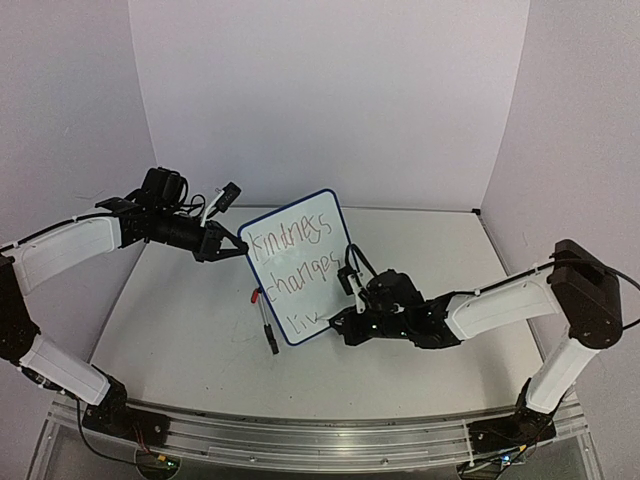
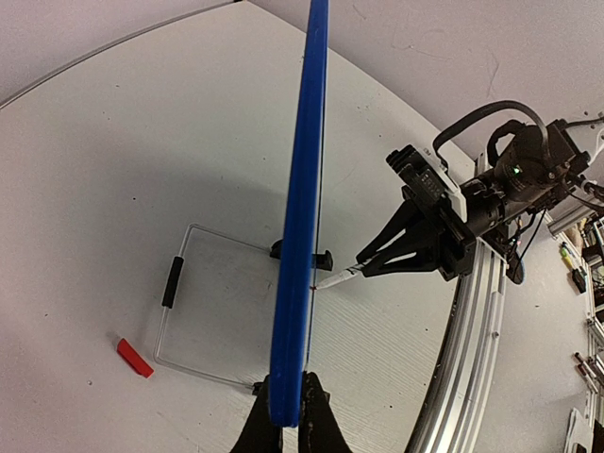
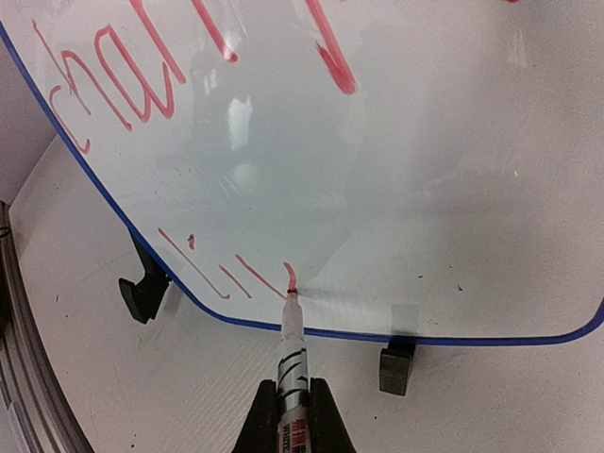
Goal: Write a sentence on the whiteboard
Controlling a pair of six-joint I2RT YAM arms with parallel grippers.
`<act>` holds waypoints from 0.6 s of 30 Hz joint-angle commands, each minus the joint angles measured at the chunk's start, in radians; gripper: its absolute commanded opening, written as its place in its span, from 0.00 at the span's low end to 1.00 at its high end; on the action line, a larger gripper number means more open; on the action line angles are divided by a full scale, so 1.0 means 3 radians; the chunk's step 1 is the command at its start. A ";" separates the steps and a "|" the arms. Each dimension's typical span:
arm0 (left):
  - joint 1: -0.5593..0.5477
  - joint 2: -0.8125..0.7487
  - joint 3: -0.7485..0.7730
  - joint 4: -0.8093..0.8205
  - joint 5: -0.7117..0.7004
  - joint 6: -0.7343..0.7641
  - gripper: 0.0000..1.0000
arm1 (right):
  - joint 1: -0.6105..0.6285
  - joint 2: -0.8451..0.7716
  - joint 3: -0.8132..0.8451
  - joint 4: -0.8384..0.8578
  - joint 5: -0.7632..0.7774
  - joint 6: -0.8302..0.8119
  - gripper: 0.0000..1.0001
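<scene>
Nearest us, the right gripper is clamped on the barrel of a red marker, tip down on the whiteboard close to its lower edge. The nib sits at the end of the third line. The sentence reads "kindness", "changes", then "liv", so we judge the last word unfinished, two letters to go.

The board stands near upright, mid-table, on two small black feet, face toward the right arm. The left gripper is pinched shut on the blue frame at the board's left edge, bracing it from the side.

Behind the board lie a red cap and a thin wire loop with a black sleeve, apart from both grippers.

Handling, our judgement: the board looks light, thin and stiff, with a glossy slick face. On such small feet it would likely tip or slide under nib pressure, so it needs the brace. Take hold on the frame edge, as the left jaws do, never on the face, where wet ink would likely smear. Light pen pressure only. The marker is slim and smooth; grip mid-barrel, as now.
</scene>
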State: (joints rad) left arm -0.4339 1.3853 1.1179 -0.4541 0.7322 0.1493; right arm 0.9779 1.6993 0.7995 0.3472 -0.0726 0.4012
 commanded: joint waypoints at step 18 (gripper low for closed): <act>-0.0031 -0.0058 -0.0014 -0.0116 -0.0159 0.0117 0.00 | -0.0168 -0.0602 -0.0250 0.0137 -0.0607 -0.0117 0.00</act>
State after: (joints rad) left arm -0.4339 1.3849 1.1179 -0.4541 0.7326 0.1493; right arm 0.9627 1.5577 0.7459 0.3668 -0.1654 0.3922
